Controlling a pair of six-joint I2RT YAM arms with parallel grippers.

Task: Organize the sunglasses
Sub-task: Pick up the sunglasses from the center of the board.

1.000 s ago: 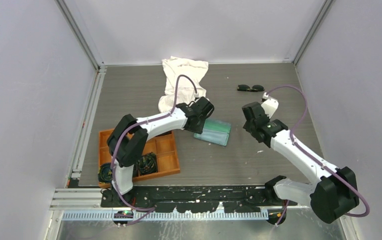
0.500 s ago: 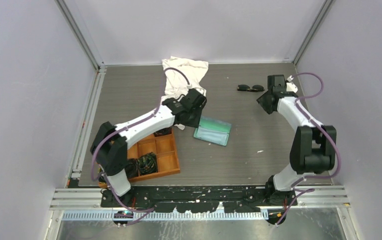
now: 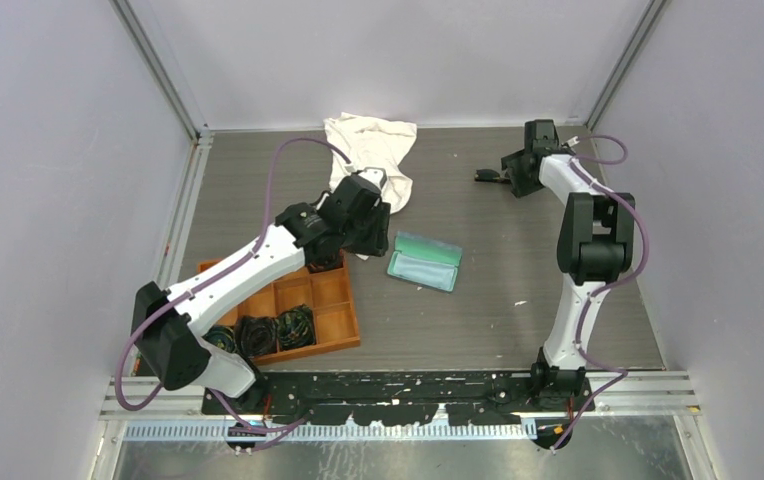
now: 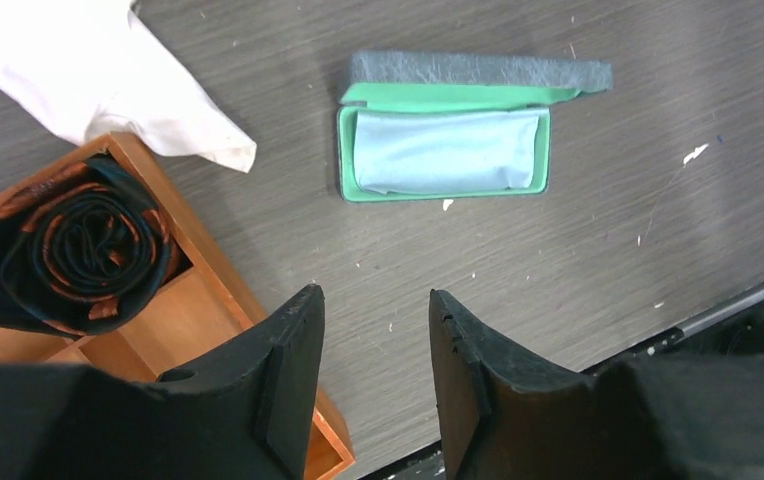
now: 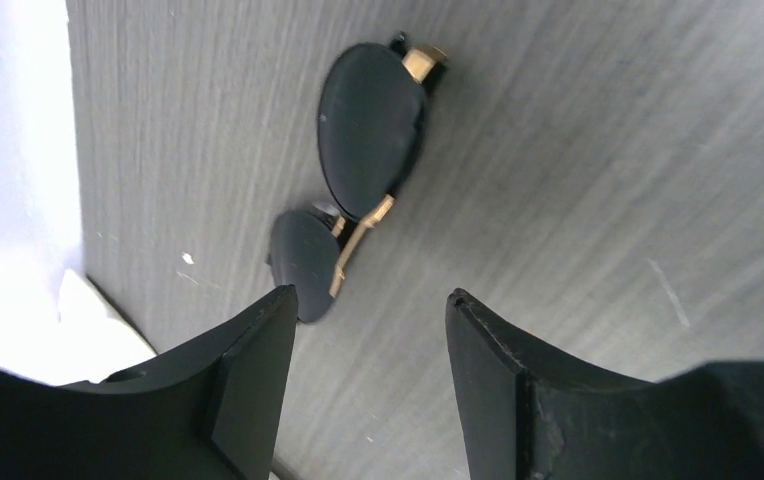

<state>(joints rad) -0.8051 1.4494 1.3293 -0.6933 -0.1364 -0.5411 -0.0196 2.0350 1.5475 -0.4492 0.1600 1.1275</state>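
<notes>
Where the right arm stretches to the far right part of the table (image 3: 478, 300), we find the sunglasses (image 5: 363, 140) lying flat on the grey surface, near the back wall. They rest lenses down or up; we cannot tell which. Gold metal shows at the bridge and at one hinge. The right gripper (image 5: 368, 300) stands with its jaws wide apart and nothing between them. Its fingertips are just short of the sunglasses, and the nearer lens lies close beside one fingertip; we cannot confirm contact.

The left gripper (image 4: 376, 300) is likewise spread and empty, held above bare table between the wooden tray (image 3: 328, 290) and the glasses case (image 4: 443, 150). The case lies open, well apart from the sunglasses, with its mint-green lining up and a pale blue cloth (image 4: 445, 152) folded inside. A white cloth (image 3: 368, 140) is heaped at the back, one corner reaching toward the tray. Black coiled bundles (image 4: 73, 245) sit in the tray compartments.
</notes>
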